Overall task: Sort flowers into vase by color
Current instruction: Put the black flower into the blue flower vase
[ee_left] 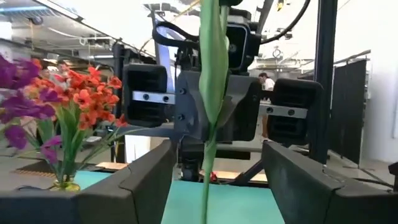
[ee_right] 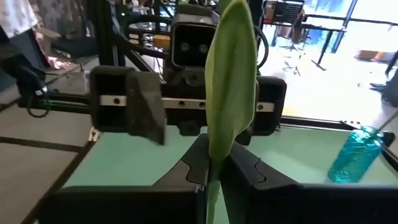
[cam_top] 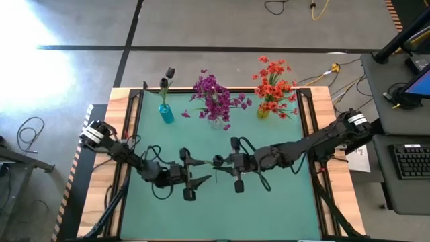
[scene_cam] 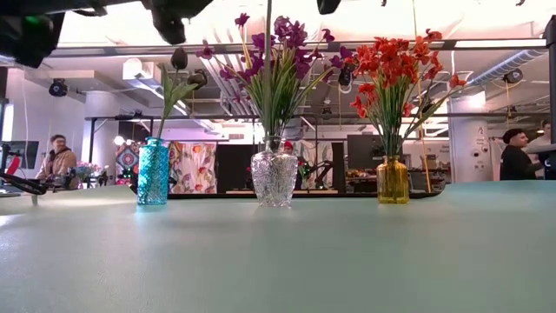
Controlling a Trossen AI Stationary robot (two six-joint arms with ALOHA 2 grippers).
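Passing a green-stemmed flower [ee_right: 229, 81] mid-table, the right gripper [cam_top: 218, 161] is clamped on its stem while the left gripper [cam_top: 199, 171] stands open, so next comes closing the left gripper on the stem.

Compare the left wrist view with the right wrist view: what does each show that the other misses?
Only the left wrist view shows the orange-red flowers in their yellow vase and the left gripper open around the green stem. Only the right wrist view shows the blue vase and the right gripper shut on that stem. Both show the green leaf, the opposite arm and the green table.
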